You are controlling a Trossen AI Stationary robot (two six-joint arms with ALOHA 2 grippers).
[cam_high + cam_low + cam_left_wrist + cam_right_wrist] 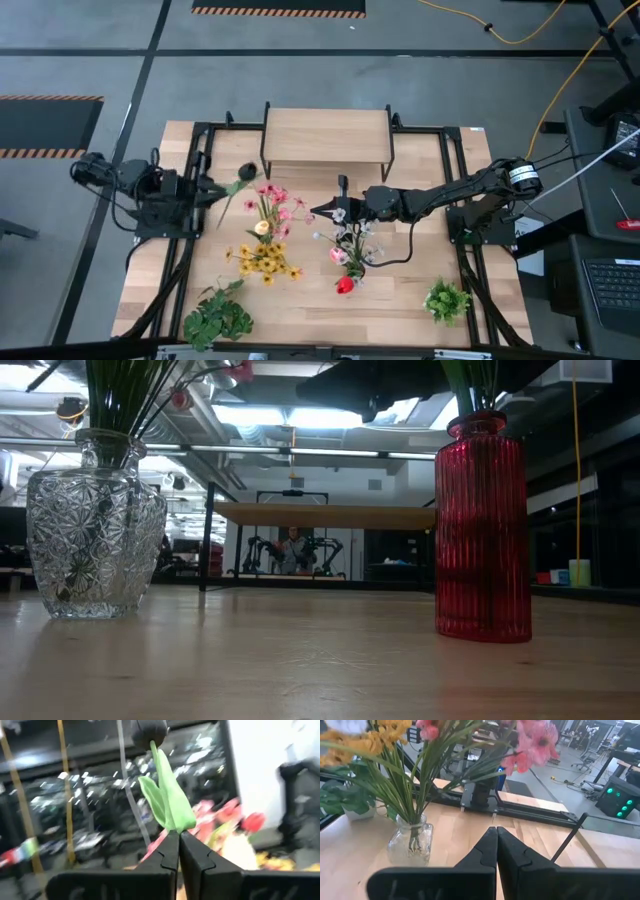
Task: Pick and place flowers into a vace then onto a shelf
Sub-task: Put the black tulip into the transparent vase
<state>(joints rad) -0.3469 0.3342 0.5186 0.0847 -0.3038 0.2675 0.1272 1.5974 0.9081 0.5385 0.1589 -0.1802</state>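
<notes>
My left gripper [222, 191] is at the table's left edge, shut on one flower with a dark blossom [247, 172] and a green stem; its blossom [149, 729] stands beyond the fingertips in the left wrist view. A clear glass vase [95, 530] holds yellow and pink flowers [266, 235] and stands on the table at mid-left. A red vase [483, 530] with more flowers [346, 255] stands at mid-right. My right gripper [318, 210] is shut and holds nothing, hovering between the two bouquets and pointing at the clear vase [412, 840]. The shelf [327, 140] stands at the far edge. My left gripper pinches the flower's green stem and leaf [174, 824] between its two fingertips, some way below the blossom. The fingers come roughly level from the table's left side and lie across the stem. The flower is lifted clear of the table, blossom toward the far side.
Two bushy green plants stand near the front edge, one at the left [218, 318] and one at the right [446, 300]. A black frame [200, 160] runs along the table's sides. Bare tabletop [300, 300] lies in front of the vases.
</notes>
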